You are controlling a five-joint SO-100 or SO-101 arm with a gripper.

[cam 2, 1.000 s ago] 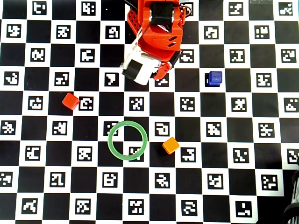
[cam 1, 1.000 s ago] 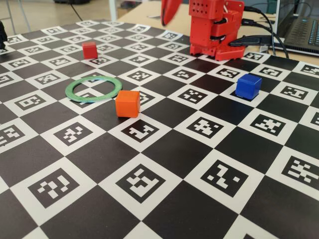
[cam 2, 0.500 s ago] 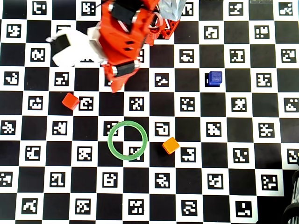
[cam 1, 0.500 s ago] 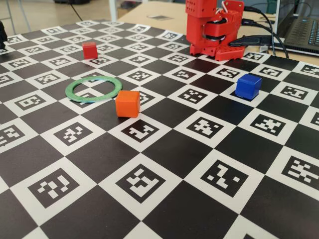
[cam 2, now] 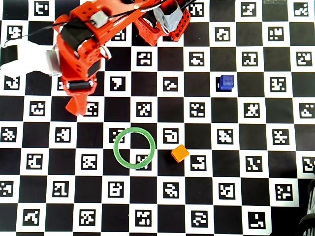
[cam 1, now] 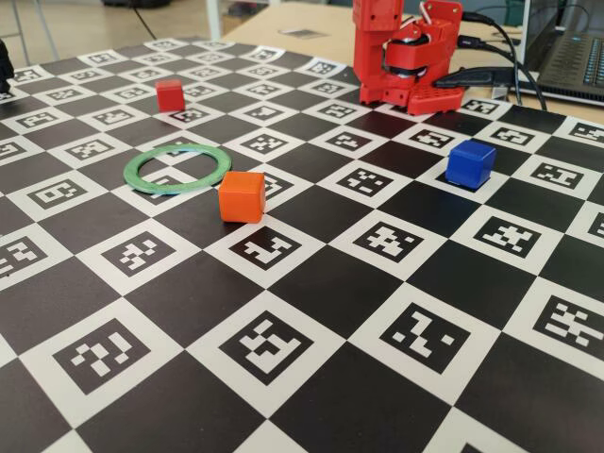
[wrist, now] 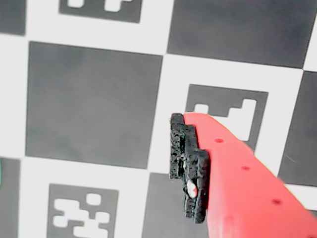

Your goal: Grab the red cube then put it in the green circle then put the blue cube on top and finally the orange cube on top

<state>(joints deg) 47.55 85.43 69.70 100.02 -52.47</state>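
Observation:
The red cube (cam 1: 170, 94) sits at the far left of the board in the fixed view, apart from the other pieces. From overhead it is hidden under my gripper (cam 2: 76, 105), which hangs over its spot. In the wrist view only one red finger shows, its black pad (wrist: 189, 168) facing bare board, so the gripper is open and empty. The green circle (cam 2: 134, 147) (cam 1: 177, 168) lies flat with nothing inside it. The orange cube (cam 2: 179, 153) (cam 1: 242, 196) rests just right of the ring. Off to the right stands the blue cube (cam 2: 226, 82) (cam 1: 470, 163).
The arm's red base (cam 1: 406, 58) stands at the board's far edge, with cables and a laptop (cam 1: 566, 57) behind it. The checkerboard mat (cam 1: 311, 283) with printed markers covers the table. A green sliver (wrist: 1, 171) touches the wrist view's left edge.
In the overhead view the arm has swung left and reached forward, so the gripper now covers the red cube's spot. Cubes and ring have not moved.

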